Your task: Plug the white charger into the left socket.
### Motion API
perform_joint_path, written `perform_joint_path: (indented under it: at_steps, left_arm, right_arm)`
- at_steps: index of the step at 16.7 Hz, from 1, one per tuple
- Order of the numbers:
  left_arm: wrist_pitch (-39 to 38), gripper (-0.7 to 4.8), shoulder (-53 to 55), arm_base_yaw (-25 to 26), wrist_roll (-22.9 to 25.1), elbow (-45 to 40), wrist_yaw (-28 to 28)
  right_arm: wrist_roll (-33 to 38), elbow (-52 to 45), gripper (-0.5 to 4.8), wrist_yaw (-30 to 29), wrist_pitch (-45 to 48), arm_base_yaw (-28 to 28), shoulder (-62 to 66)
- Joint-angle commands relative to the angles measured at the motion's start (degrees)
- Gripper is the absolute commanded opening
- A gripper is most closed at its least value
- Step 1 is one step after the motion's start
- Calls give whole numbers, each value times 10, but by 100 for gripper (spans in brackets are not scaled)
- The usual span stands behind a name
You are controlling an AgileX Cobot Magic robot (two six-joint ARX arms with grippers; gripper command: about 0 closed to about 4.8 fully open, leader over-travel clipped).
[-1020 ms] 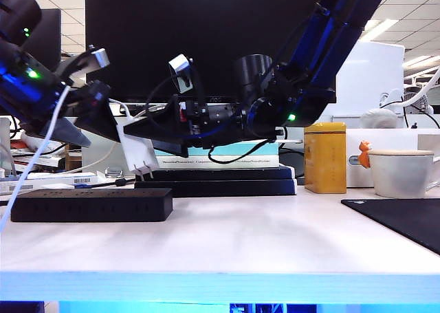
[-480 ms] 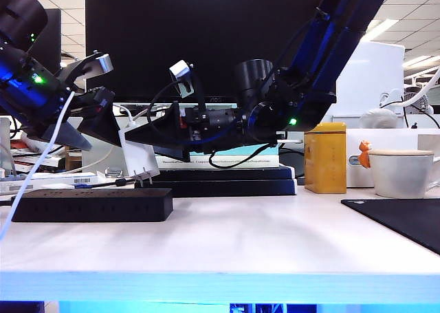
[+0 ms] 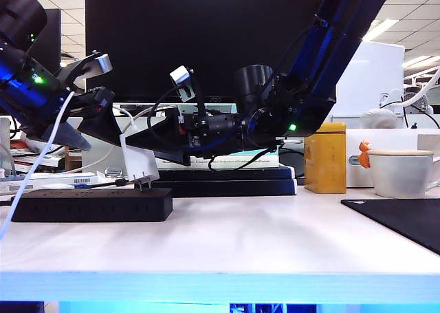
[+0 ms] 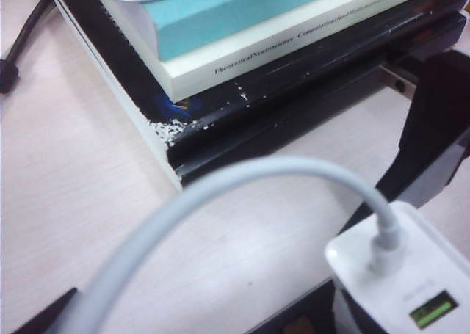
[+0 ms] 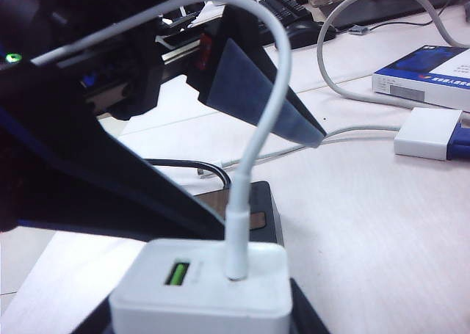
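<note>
Prongs of the white charger (image 3: 139,154) now hang just above the right end of the black power strip (image 3: 91,205), where a second ago they stood higher and a little further right, short of the strip's end. You have brought the block down and over: in the exterior view its metal pins nearly meet the strip's top face, though whether they touch cannot be told from side-on.

The right gripper (image 3: 148,144), reaching across to the left half of that view, grips the charger between its dark fingers; its own wrist camera shows the white block (image 5: 202,286) clamped close below the lens, green-marked port up, with the cable (image 5: 253,128) arching out of its top.

The left gripper (image 3: 86,120) hovers just beside the charger with its fingers spread wide and nothing between them. Its wrist view catches the charger's corner (image 4: 400,275), a loop of the cable and the stack of books (image 4: 279,33) behind.

For the task, that means the approach is all but done and insertion is what remains. The left socket itself is hidden here, since single outlets do not show from the side. Judging by position, your pins sit over the strip's right end, so expect a sideways correction before pressing down.
</note>
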Motion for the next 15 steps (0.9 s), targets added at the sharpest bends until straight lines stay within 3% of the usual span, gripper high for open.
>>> perform_joint_path:
  at_steps: [1,5,15]
  left_arm:
    - [34,479,-5,-15,-7,4,63]
    - [44,479,-5,-23,-9,4,64]
    - [65,479,-5,-31,-9,4,63]
  right_arm:
    - [1,1,202,-4,-18,7,7]
    - [12,1,202,-59,-18,-4,7]
    - [6,1,202,-23,-6,7,7]
